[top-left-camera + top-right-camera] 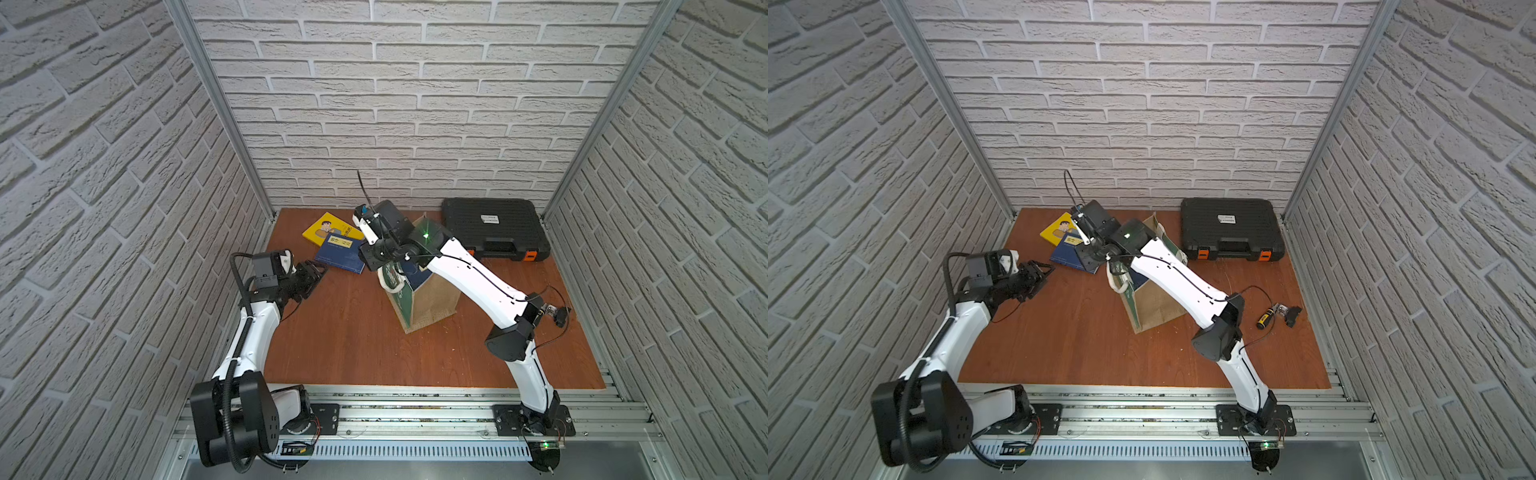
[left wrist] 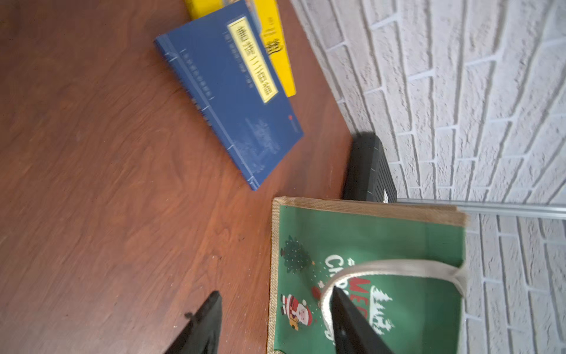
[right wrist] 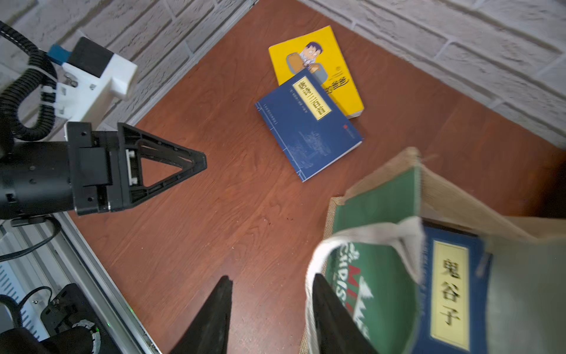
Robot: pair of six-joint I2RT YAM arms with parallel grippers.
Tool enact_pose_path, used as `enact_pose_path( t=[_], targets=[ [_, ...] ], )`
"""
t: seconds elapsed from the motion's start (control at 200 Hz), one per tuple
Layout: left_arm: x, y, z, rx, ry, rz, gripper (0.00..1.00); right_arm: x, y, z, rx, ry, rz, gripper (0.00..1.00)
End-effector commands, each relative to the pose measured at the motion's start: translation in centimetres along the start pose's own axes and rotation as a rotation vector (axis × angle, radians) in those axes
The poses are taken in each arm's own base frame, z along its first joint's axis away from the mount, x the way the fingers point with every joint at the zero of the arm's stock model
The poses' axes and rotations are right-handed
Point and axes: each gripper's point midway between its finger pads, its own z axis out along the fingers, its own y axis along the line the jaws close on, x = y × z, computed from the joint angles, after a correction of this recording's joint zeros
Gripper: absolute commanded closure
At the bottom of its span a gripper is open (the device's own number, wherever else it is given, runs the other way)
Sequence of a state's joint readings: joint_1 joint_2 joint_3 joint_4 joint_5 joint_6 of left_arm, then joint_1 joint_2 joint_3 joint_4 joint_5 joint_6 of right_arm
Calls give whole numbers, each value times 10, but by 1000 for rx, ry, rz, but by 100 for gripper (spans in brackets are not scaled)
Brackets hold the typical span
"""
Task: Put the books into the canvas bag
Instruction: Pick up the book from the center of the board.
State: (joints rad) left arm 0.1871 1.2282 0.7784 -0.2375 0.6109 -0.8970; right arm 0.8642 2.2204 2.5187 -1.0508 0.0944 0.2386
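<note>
Since the navy book (image 3: 307, 128) lies on the counter (image 1: 353, 353), partly on top of the yellow cartoon book (image 3: 318, 61), I think it is thin, light and bendy, best pinched at its free edge. Left jaws hang open and empty near it. Right jaws are open too, in the air near the soft canvas bag (image 1: 436, 299), where another navy book (image 3: 450, 291) sits.
</note>
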Motion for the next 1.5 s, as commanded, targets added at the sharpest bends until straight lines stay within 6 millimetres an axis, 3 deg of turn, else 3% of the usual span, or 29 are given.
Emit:
enact_pose_path(
  t=[0.0,0.15,0.275,0.52,0.715,0.975,1.18,1.31,1.495],
  targets=[
    [-23,-13,6,93,-61,-3,41,-27,15,11,-70,-107,-27,55],
    [-40,7,27,68,-85,-64,39,-14,32,67,-141,-83,-21,54],
    [-53,22,45,50,-104,-99,38,5,31,113,-141,-31,-16,52],
    [-73,44,83,45,-112,-158,37,30,-8,170,-70,27,54,47],
    [-91,59,110,45,-130,-187,35,35,-40,198,-51,26,104,46],
    [-89,71,149,56,-102,-226,34,44,-71,223,-43,33,158,46],
    [-84,62,182,95,-47,-229,31,59,-66,240,-84,67,164,46],
    [-84,57,191,129,-42,-221,32,71,-57,248,-148,101,166,48],
    [-89,46,194,237,-42,-208,57,87,-49,255,-198,150,175,51]
  ],
)
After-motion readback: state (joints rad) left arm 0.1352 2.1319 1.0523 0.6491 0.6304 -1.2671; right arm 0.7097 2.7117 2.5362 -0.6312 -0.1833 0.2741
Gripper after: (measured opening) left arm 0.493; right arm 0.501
